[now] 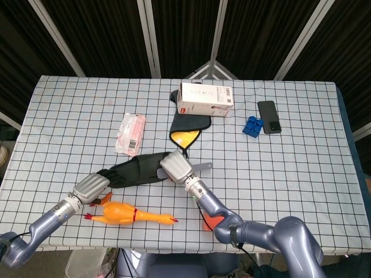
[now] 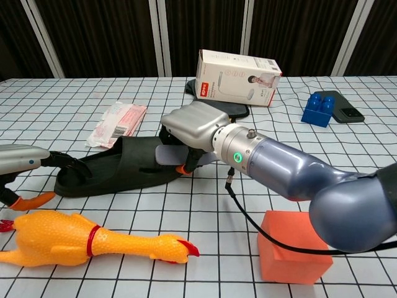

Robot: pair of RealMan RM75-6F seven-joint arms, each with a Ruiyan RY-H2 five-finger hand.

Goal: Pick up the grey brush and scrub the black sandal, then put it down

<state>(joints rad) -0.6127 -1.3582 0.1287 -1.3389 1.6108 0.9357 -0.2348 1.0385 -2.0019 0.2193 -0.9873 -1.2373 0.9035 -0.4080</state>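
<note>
While right hand [image 2: 193, 127] fingers [image 2: 191, 158] grip grey brush [image 2: 169, 155], bristles touch black sandal [image 2: 118, 164].

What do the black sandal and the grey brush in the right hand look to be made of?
The black sandal looks like soft moulded rubber or foam: matte, no sheen, with ribbed lines across it in the head view. The grey brush looks like smooth hard plastic, judging by its flat, even handle jutting from the right hand; its bristles are hidden. The left hand touches the sandal's heel end.

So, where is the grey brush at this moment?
In the chest view the grey brush is left of centre, held by the right hand over the black sandal.
</note>
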